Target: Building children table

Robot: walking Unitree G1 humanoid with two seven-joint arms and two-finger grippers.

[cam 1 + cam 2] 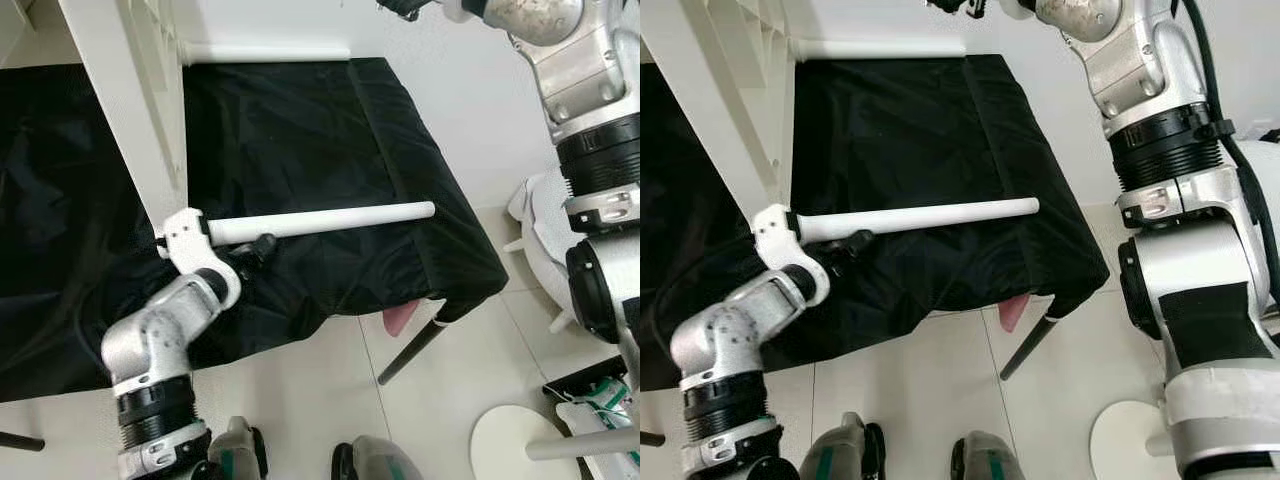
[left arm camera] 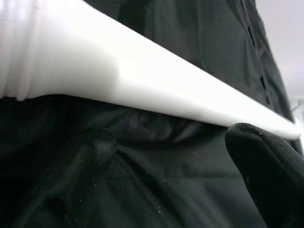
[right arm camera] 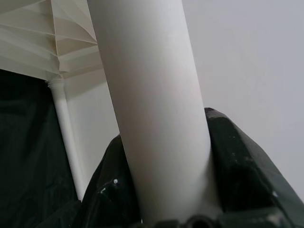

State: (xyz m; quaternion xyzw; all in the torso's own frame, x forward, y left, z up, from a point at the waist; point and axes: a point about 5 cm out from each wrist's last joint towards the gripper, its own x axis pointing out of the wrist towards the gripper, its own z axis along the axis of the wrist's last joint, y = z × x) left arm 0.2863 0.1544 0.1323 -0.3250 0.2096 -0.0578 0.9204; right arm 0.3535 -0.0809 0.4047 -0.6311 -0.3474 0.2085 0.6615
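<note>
Long white plastic table leg (image 1: pixel 320 221) lies across the near part of the black cloth-covered surface (image 1: pixel 300 120), its left end at the white ribbed tabletop panel (image 1: pixel 125 100). Left gripper (image 1: pixel 240 250) sits at that end, jaws open beside the leg. The leg is probably light, stiff, slippery; hold near the joint. The right wrist view reveals the right gripper (image 3: pixel 161 209), jaws clenched round a second white leg (image 3: pixel 152 109).

Both eye views look from the head steeply down on the black cloth (image 1: pixel 300 130) and share almost all of it. The left wrist view sits very near the white leg (image 2: pixel 156 80), looking along it. The right wrist view looks along another white tube (image 3: pixel 152 118), also close.
</note>
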